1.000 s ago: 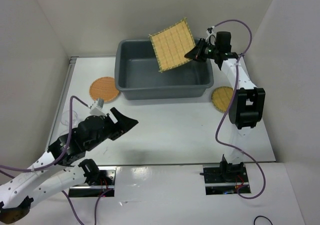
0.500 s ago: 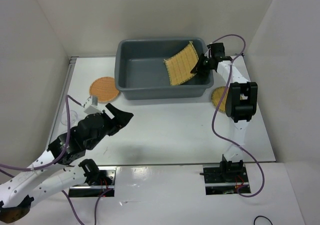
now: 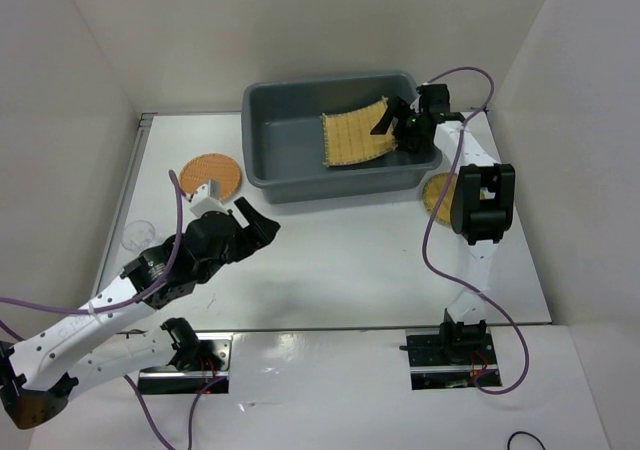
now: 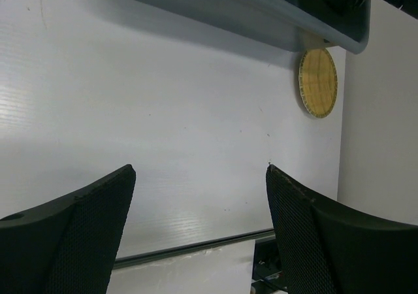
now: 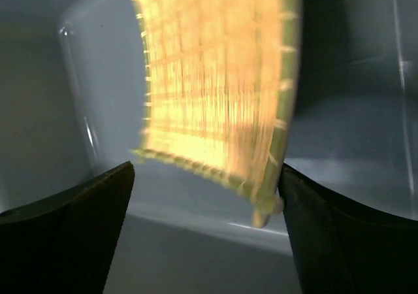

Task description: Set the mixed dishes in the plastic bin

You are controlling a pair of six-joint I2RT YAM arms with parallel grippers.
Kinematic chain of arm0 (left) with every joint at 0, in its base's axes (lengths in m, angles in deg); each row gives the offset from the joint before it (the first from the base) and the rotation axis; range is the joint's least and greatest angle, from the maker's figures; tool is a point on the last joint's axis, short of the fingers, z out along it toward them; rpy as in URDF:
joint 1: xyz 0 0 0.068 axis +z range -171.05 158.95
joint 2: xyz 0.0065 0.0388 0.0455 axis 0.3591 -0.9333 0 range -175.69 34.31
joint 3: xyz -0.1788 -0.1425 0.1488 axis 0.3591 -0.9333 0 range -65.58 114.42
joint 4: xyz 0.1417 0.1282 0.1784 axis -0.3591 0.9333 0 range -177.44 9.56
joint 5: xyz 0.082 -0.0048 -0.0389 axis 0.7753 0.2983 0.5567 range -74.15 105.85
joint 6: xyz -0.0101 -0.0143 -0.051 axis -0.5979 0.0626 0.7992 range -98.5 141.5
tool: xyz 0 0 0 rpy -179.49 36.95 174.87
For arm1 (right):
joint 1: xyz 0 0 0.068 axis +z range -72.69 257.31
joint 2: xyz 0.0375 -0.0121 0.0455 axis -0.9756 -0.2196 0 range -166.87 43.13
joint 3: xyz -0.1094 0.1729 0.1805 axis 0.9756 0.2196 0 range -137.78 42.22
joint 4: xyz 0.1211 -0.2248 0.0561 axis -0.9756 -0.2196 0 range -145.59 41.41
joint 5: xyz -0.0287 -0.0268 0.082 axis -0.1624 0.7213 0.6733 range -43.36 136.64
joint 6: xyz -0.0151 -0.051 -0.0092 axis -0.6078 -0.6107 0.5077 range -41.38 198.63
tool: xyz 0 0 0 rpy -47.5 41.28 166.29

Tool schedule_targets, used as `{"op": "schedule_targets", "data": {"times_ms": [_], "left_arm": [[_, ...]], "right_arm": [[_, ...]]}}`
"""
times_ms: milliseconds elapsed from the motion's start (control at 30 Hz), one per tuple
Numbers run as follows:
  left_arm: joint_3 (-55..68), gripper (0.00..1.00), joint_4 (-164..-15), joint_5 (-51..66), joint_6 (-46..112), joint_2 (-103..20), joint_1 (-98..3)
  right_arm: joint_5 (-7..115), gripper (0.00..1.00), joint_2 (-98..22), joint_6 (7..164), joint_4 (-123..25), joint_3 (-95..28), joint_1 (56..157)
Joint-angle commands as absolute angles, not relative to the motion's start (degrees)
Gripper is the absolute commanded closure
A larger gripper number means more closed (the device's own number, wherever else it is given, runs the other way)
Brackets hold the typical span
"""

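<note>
Progress: one dish of five is accounted for inside the plastic bin (image 3: 275, 140).

- The square mat (image 3: 355, 142) is seen within the bin, in its right half. Its left part is low toward the floor and its right edge is raised toward the right wall.
- The right gripper (image 3: 400, 125) is held over the bin's right end, just at the mat's raised edge. In the right wrist view its fingers are spread wide, with the blurred mat ahead of them and not pinched. Whether a finger touches the mat cannot be told.
- The left gripper (image 3: 252, 225) is held above the table (image 3: 350, 260), near of the bin. Its fingers are spread and nothing is held.

Not yet binned:
- The orange-brown tray (image 3: 215, 170) lies flat on the table, left of the bin, just far of the left gripper. It is partly covered by that arm's wrist.
- The yellow tray (image 3: 438, 192) lies flat to the right of the bin's near right corner, partly hidden behind the right arm.
- One clear glass (image 3: 137, 234) stands near the table's left edge, well apart from the bin.
- The second glass cannot be made out in any view.

Judgement: the mat step looks about finished, and the two trays and the glasses are left. The task is judged early, under halfway. The orange-brown tray is the nearest piece for the left gripper.
</note>
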State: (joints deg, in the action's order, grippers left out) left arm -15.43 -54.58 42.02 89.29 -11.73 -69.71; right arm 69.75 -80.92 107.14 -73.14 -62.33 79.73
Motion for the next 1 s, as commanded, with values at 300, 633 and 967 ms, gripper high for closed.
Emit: {"op": "schedule_targets", "data": {"times_ms": [300, 633, 967], "left_arm": [[-12.5, 0.11, -55.0, 47.5, 85.6, -11.6, -68.8], [-13.1, 0.11, -52.8, 46.8, 86.7, -11.7, -68.2], [-16.9, 0.11, -51.6, 41.3, 87.2, -5.1, -68.2]], "right_arm": [[70.5, 0.02, -68.4, 110.3, -77.6, -59.5, 73.1], [76.5, 0.02, -60.9, 91.2, -81.9, -64.8, 69.7], [67.8, 0.02, -57.4, 71.3, -87.1, -44.9, 60.6]]}}
